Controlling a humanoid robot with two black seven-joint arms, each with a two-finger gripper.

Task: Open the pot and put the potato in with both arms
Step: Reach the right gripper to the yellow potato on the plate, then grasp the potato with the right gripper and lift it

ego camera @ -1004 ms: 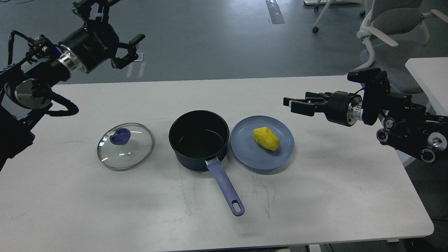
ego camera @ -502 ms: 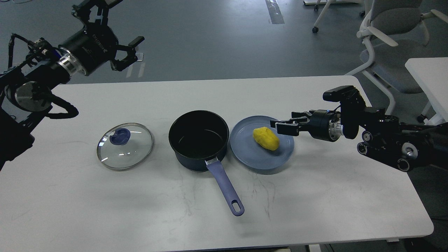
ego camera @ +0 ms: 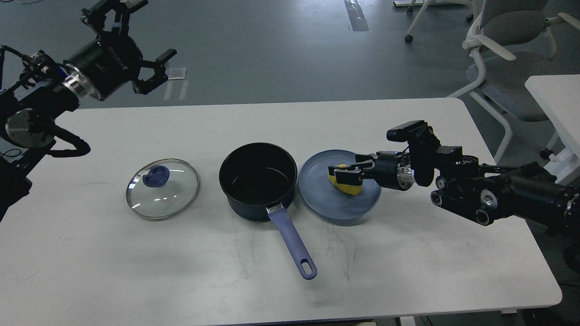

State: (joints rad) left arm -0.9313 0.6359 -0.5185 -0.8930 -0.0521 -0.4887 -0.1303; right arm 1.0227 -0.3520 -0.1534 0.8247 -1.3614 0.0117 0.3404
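Note:
The dark pot point(ego camera: 257, 181) with a purple handle stands open at the middle of the white table point(ego camera: 408, 262). Its glass lid point(ego camera: 162, 188) with a blue knob lies flat on the table to the pot's left. The yellow potato point(ego camera: 350, 187) lies on a blue plate point(ego camera: 317, 192) right of the pot. My right gripper point(ego camera: 340, 175) is low over the plate, its open fingers either side of the potato's top. My left gripper point(ego camera: 154, 72) is open and empty, raised high beyond the table's back left edge.
The pot's handle point(ego camera: 292, 240) points toward the table's front. Office chairs point(ego camera: 498, 31) and a second white table point(ego camera: 555, 99) stand at the back right, beyond the table's edge.
My right gripper has moved left and down from the table's right side onto the potato on the plate. My left gripper has drifted slightly left.

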